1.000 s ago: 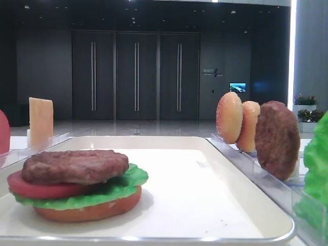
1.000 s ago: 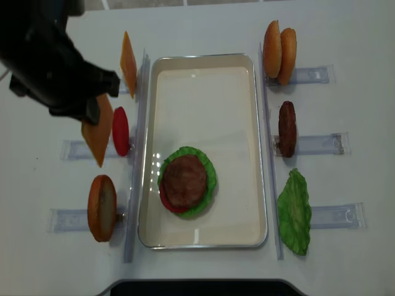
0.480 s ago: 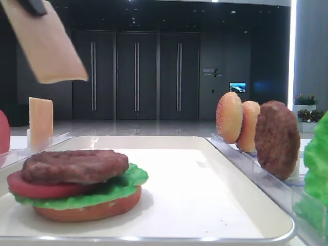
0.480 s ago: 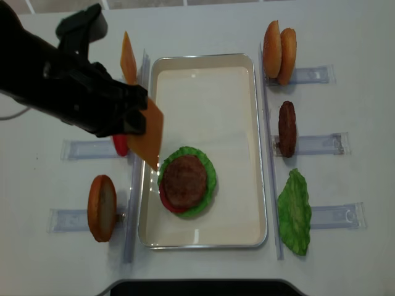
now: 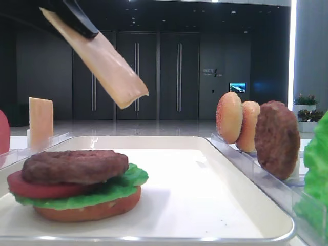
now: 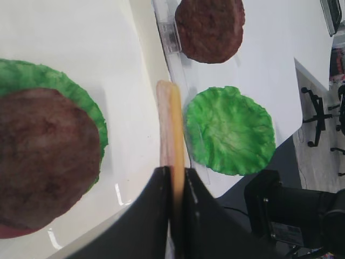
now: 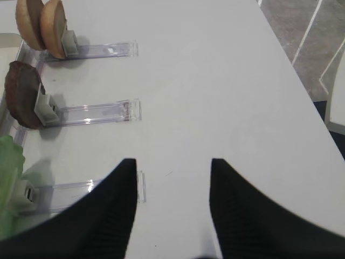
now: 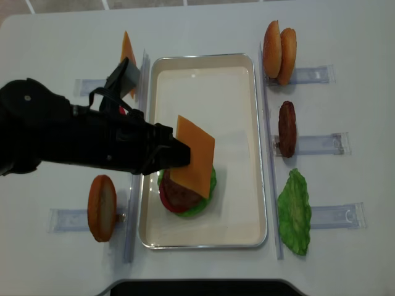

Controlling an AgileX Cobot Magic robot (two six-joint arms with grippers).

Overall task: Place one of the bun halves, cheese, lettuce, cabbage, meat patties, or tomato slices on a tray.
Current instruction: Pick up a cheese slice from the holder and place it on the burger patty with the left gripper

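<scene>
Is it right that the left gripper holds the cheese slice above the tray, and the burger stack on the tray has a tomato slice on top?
Not quite. The left gripper does hold the cheese above the tray, but the stack's top layer is a meat patty; the tomato slice lies beneath it, as the low exterior view shows.

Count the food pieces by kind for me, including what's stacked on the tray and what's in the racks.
bun halves: 4
cheese: 2
meat patties: 2
tomato slices: 2
lettuce: 2
Total: 12
</scene>
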